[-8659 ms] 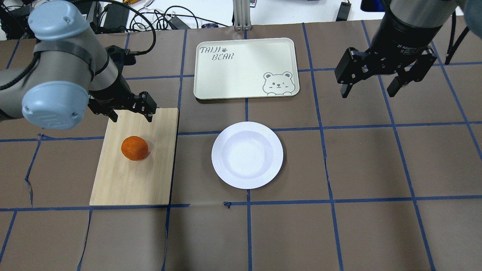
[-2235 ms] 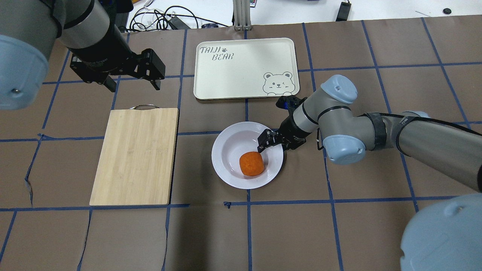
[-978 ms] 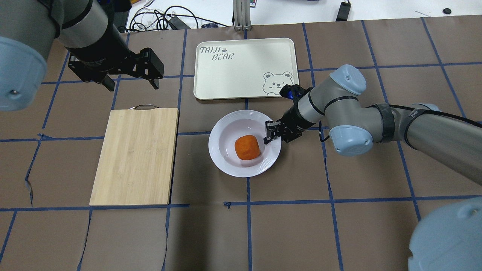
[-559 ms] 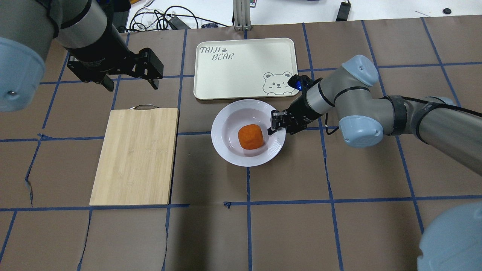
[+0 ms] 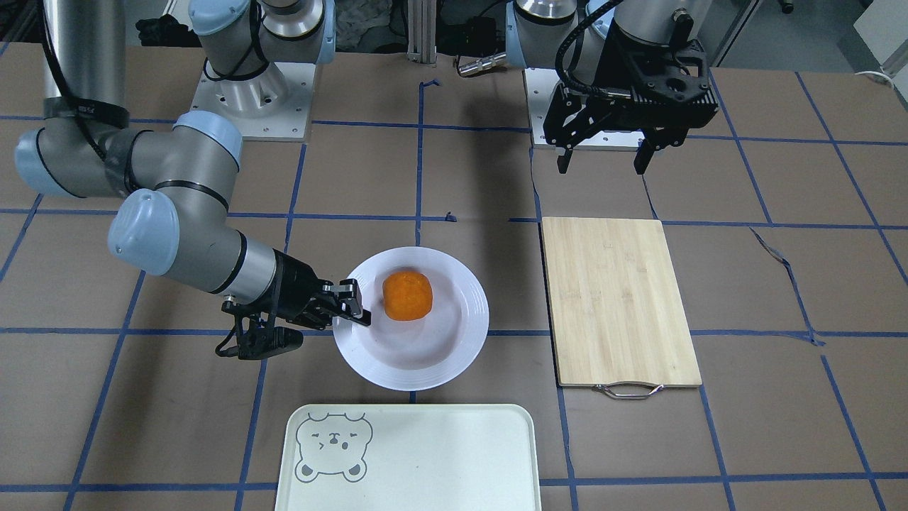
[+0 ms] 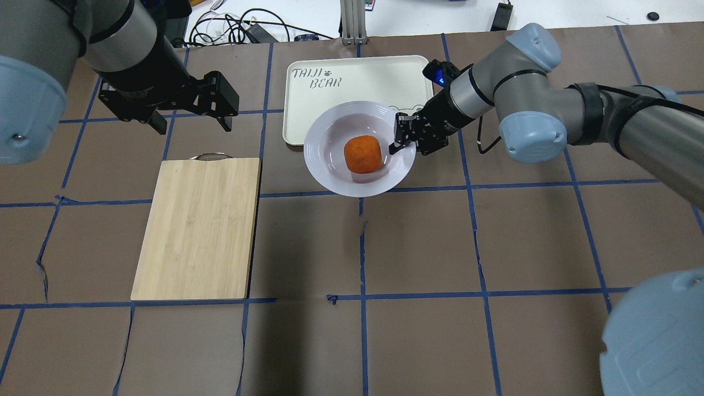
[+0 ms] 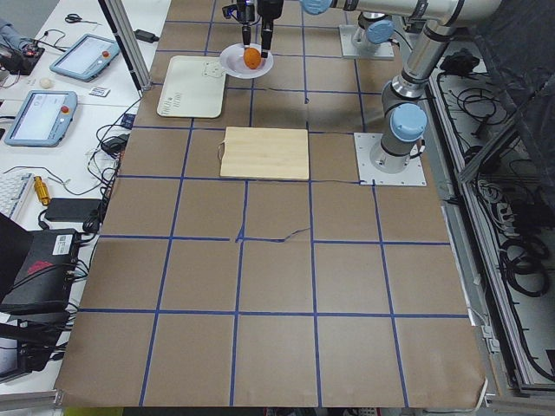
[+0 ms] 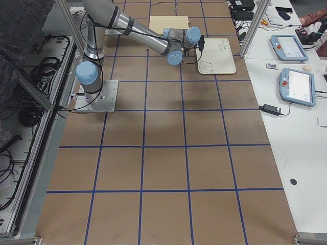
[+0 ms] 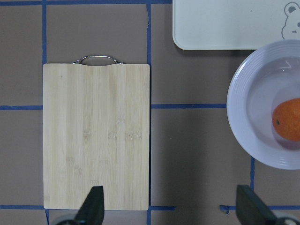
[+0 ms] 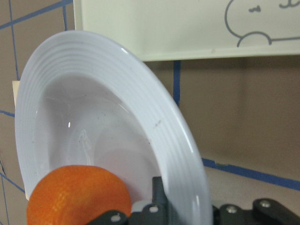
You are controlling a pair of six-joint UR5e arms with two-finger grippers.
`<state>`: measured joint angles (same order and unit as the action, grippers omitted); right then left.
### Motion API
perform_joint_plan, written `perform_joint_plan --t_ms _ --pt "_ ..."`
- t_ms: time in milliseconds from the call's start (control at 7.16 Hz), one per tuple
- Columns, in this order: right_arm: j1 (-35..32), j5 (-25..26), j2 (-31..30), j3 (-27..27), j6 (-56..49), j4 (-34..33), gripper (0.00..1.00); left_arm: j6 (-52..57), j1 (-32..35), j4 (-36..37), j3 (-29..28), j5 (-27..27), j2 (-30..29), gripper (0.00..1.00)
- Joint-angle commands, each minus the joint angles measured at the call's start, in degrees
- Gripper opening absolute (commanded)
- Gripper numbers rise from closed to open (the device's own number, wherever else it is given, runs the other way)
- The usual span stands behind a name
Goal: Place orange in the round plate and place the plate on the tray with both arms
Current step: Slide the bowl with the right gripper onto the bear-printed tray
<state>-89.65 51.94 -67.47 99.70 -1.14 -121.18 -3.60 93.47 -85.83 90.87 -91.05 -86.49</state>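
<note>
White plate (image 6: 324,165), with the orange (image 6: 363,154) in its bowl, hangs lifted at the overhead view's upper centre, the right gripper (image 6: 394,147) pinched on its rim. The left gripper (image 6: 192,126) hovers spread and empty, upper left. This looks like the carrying step. Next, the plate needs to go level over the tray (image 6: 352,77) and down.

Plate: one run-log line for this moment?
right gripper: shut on round plate | orange: in plate | tray: no plate yet | left gripper: open

1. The orange (image 6: 363,154) lies in the round plate (image 6: 319,154).
2. Seen from overhead, the round plate overlaps the 6 o'clock edge of the tray (image 6: 352,77), probably without resting on it.
3. The cutting board (image 6: 198,228) lies at the round plate's 8 o'clock, well apart.
</note>
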Motion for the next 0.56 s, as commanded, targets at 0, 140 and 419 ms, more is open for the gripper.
perform_joint_plan --t_ms 0,140,419 --pt "0.0 -2.4 4.4 -5.2 1.3 0.1 0.0 0.0 0.0 0.0 0.1 0.0 0.0 1.0" --pt "0.0 -2.4 6.4 -7.6 1.8 0.1 0.0 0.0 0.0 0.0 0.1 0.0 0.1 1.0" --pt "0.3 -2.1 10.2 -11.7 2.2 0.0 0.0 0.0 0.0 0.0 0.1 0.0 0.1 1.0"
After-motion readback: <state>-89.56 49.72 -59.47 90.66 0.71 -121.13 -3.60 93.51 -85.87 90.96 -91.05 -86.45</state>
